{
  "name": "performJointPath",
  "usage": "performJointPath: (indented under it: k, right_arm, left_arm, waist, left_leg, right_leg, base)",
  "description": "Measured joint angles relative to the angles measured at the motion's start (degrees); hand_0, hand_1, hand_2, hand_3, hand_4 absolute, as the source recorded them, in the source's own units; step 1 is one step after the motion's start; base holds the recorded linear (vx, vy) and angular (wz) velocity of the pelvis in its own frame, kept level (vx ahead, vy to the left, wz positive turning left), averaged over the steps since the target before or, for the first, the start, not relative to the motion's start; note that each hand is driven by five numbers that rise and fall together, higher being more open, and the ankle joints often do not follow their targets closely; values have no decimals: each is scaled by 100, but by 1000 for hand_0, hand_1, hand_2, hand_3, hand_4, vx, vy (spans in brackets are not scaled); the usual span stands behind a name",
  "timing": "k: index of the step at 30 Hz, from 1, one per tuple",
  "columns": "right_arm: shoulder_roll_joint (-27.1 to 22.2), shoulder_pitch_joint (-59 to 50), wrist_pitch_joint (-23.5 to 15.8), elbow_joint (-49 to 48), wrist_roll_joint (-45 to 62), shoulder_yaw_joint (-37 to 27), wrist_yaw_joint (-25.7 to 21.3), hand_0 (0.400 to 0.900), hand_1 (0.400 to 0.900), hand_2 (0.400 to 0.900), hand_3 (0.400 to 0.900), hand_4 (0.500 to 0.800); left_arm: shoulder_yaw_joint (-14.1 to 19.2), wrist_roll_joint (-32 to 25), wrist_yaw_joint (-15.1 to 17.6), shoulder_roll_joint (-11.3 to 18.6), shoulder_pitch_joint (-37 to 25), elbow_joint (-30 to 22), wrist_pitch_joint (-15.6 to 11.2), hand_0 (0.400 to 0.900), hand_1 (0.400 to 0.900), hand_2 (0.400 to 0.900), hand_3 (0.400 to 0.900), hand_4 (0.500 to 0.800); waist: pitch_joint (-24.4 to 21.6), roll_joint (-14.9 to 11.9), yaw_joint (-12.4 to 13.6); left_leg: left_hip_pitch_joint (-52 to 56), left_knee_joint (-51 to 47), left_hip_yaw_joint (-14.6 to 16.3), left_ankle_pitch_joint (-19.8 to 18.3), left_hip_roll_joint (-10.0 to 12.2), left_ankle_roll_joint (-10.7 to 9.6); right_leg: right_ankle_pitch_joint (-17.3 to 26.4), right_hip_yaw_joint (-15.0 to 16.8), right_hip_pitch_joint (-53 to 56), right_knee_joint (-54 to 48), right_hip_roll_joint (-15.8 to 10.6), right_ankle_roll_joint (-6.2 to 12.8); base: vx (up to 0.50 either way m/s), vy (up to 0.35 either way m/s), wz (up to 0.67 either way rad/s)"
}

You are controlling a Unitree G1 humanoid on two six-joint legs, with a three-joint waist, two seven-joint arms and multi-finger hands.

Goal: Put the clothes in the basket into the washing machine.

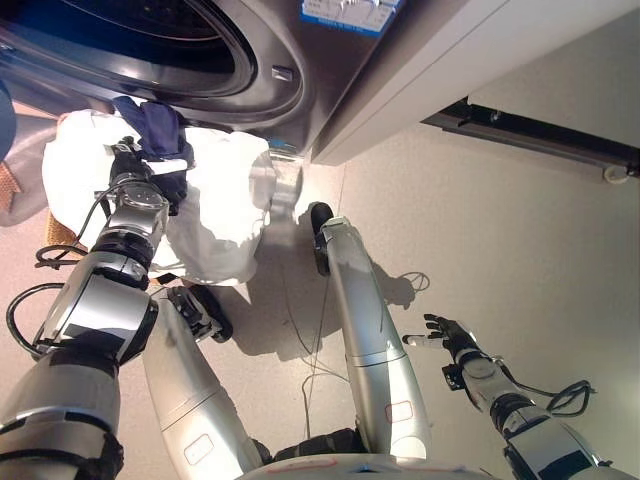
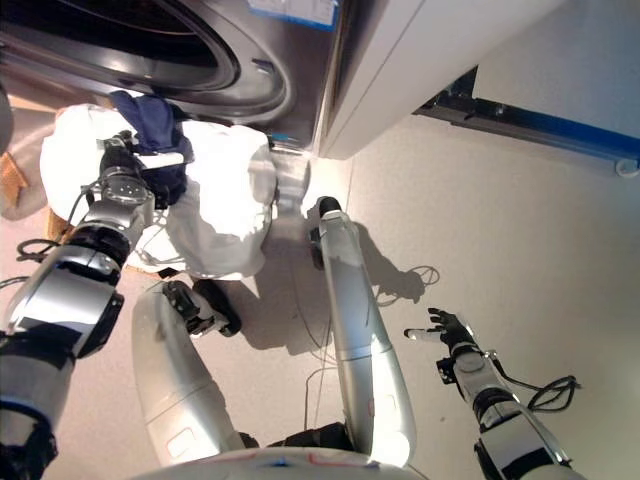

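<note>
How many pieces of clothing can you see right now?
2: a white garment bunched below the washer door, and a dark blue garment on it, in the left robot hand. More may be hidden underneath.

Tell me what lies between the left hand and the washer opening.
Only the dark blue garment: the left hand grips it just below the washer opening, above the white cloth. Both eye views show this.

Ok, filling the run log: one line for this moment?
left hand: shut on dark blue garment | below washing machine door opening | right hand: open, idle
</note>
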Motion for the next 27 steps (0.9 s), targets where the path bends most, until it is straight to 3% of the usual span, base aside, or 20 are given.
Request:
performJointPath:
  k: [13,14,15,16,17,19,20,23,27]
  right_arm:
    - [-20,125,-212,-24,161,7,-112,900,900,900,900,800]
    - [-19,126,-212,-27,167,11,-111,900,900,900,900,800]
    - [-18,143,-210,-32,167,8,-111,900,900,900,900,800]
    - [-14,278,-202,-78,166,3,-111,900,900,900,900,800]
    - [-15,456,-200,-138,163,-4,-120,900,900,900,900,800]
    - [-66,434,-223,-165,160,3,-130,900,900,900,900,800]
    - [-110,428,-225,-218,160,-2,-163,900,900,900,900,800]
    - [-144,642,-159,-338,149,-10,-216,900,900,900,900,800]
    - [-152,643,-96,-368,104,-8,-228,900,900,900,900,800]
  left_arm:
    - [5,-408,236,214,-382,-17,-9,900,900,900,900,800]
    - [9,-455,236,247,-403,-17,-10,514,514,514,514,568]
    - [9,-501,234,281,-436,-17,-9,514,514,514,514,568]
    - [0,-548,202,287,-453,-17,-9,400,400,400,400,500]
    - [-5,-564,154,282,-460,-22,-10,400,400,400,400,500]
    - [5,-568,167,428,-466,-28,-16,400,400,400,400,500]
    - [15,-571,185,515,-505,-24,-13,400,400,400,400,500]
    - [14,-673,131,560,-543,-41,-44,400,400,400,400,500]
    - [35,-779,118,580,-476,-34,50,400,400,400,400,500]
  waist:
    - [3,-10,-2]
    - [3,-9,-2]
    - [3,-9,9]
    - [6,-49,-4]
    - [12,-84,-51]
    - [7,-74,-89]
    - [17,-94,-66]
    - [52,-113,-54]
    - [55,-116,-76]
  left_leg:
    - [-974,699,-309,-83,10,36]
    - [-1027,699,-339,-83,12,38]
    - [-1088,701,-389,-86,26,51]
    - [-1111,772,-402,-85,85,59]
    - [-1133,856,-392,-94,112,43]
    - [-991,1300,-322,-390,130,486]
    - [-908,1334,-351,-569,127,203]
    - [-912,1359,-240,-580,219,234]
    - [-795,1356,-223,-565,216,207]
  right_leg:
    - [-15,-119,-817,382,-18,32]
    - [-73,-143,-857,369,-25,133]
    - [-153,-149,-897,437,-19,256]
    - [-316,-92,-882,712,6,250]
    - [-271,-46,-861,898,-13,153]
    - [-261,-104,-956,899,10,172]
    - [-260,-140,-1011,862,-6,172]
    - [-588,71,-776,1442,-9,142]
    - [-590,82,-686,1419,-5,143]
  base:
    - [-2,-1,-1]
    - [37,-3,0]
    - [35,-6,0]
    - [0,0,0]
    - [0,0,0]
    - [8,15,0]
    - [15,33,1]
    - [21,11,3]
    - [54,7,2]
